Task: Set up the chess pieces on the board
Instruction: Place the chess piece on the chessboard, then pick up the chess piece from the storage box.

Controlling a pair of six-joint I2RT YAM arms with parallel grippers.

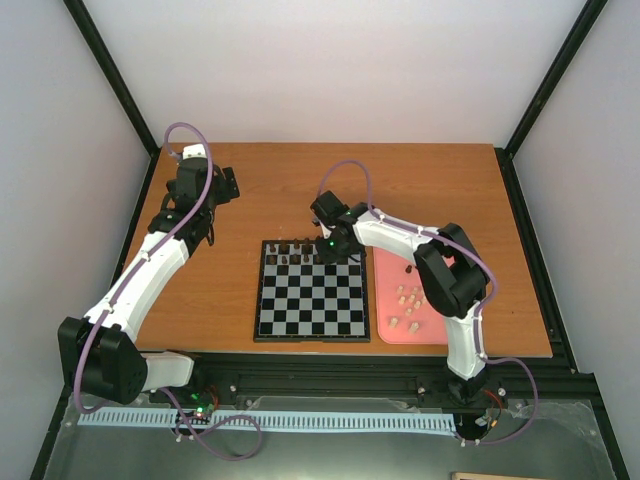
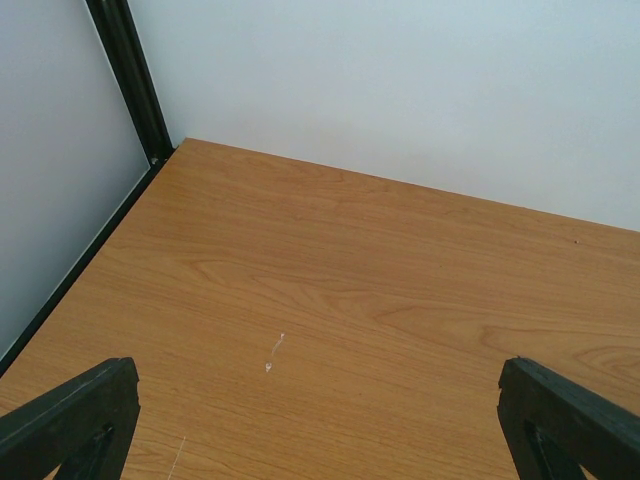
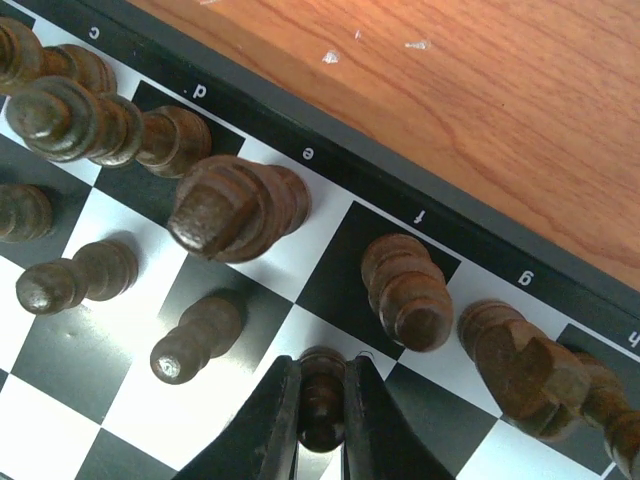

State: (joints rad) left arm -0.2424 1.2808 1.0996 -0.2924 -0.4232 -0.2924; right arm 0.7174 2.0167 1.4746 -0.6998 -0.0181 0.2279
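Dark chess pieces (image 3: 240, 205) crowd board's (image 1: 310, 310) far rows, tight around right gripper (image 3: 322, 392); board's near rows bare; open wooden tabletop (image 2: 360, 290) ahead of left gripper (image 2: 315, 405).

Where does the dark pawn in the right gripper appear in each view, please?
Top external: hidden beneath the right gripper, at the far edge of the board.
Left wrist: not in it.
Right wrist: dark pawn, bottom centre, between the fingers.
Shared landmark: the board.

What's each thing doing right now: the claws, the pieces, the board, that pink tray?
Right black gripper: shut on a dark brown wooden pawn.
Left black gripper: open, empty, above the wooden table.
Black-and-silver checkered board: mostly unfilled.
Other dark brown pieces: upright on the board's far rows.
Pale beige pieces: in the pink rounded tray.
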